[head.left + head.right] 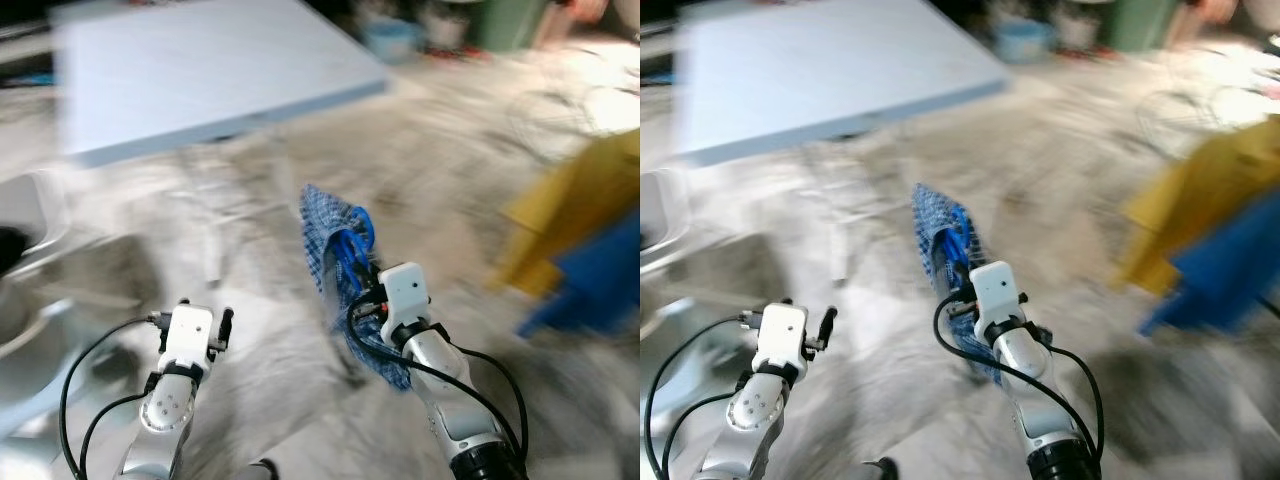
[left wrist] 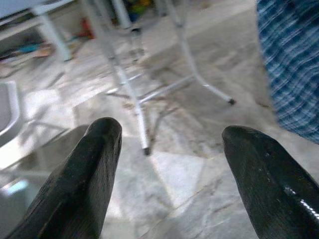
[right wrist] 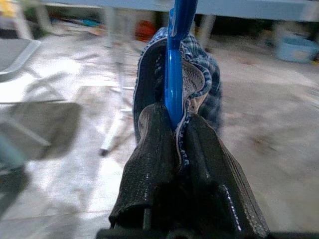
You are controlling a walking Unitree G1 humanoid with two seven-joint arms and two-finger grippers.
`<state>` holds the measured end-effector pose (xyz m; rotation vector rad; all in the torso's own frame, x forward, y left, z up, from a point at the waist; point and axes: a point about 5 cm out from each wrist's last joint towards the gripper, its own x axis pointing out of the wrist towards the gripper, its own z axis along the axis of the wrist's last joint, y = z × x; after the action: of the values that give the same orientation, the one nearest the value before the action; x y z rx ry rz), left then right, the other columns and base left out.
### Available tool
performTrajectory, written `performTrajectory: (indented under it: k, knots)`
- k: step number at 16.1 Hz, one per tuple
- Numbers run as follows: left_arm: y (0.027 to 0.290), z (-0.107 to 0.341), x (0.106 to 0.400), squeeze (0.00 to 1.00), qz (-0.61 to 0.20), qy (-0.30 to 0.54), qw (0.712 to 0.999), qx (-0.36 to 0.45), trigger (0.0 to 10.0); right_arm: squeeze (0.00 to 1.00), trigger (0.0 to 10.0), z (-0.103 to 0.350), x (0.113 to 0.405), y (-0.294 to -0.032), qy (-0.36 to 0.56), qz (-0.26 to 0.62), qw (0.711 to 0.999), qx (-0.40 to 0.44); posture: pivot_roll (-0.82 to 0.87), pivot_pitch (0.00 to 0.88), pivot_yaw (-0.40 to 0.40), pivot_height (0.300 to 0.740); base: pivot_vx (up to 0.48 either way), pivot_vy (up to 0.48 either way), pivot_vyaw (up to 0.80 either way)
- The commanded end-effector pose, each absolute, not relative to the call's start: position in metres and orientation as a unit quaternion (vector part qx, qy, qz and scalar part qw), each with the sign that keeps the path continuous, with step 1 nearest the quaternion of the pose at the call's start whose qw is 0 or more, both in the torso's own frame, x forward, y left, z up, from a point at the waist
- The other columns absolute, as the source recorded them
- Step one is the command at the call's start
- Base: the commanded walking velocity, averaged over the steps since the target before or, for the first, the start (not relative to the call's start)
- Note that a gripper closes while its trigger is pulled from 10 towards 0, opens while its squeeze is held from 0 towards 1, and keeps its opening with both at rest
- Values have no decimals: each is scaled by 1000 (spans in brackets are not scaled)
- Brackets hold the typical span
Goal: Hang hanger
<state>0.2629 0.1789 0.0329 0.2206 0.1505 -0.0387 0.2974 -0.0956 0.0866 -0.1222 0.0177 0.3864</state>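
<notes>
Black fingers (image 3: 199,164) of the right gripper (image 3: 175,130) are seen pressed together on a blue hanger (image 3: 175,69), with a fold of checked shirt (image 3: 199,82) caught between them beside the plastic. By the right wrist view the hold is taken on a narrow blue bar, though which part of the hanger it is cannot be told. The hanger is held in the air ahead of the robot, above a pale marbled floor (image 1: 260,330) and well apart from the grey tabletop (image 1: 200,70) farther off. The hanger is judged light and stiff, its smooth plastic likely to slip or swivel in a pinch; the cloth trapped alongside probably adds some friction. The shirt is soft and limp, so it is expected to swing and to drag the hanger off level when the arm is moved. The present hold looks firm enough for carrying; the hook is best left free for the rail, and no rail can be made out in these blurred pictures. In looks, the hanger is bright blue and glossy, largely wrapped by the blue and white check, which is draped down past the right wrist. The left gripper (image 1: 206,318) is held low beside it, its fingers spread wide with nothing between them.
</notes>
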Motion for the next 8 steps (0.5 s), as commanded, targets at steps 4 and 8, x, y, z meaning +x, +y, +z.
performTrajectory:
  k: [4, 8]
  knots:
    - [170, 33, 263, 0, -58, 64, 989, 118, 10000, 0, 10000, 96, 301, -97, 10, 243, 969, -42, -88, 105, -15, 740, 0, 0, 600]
    - [177, 38, 268, 0, -64, 51, 986, 142, 10000, 0, 10000, 103, 305, -96, 9, 277, 960, -43, -84, 106, -24, 740, 0, 0, 0]
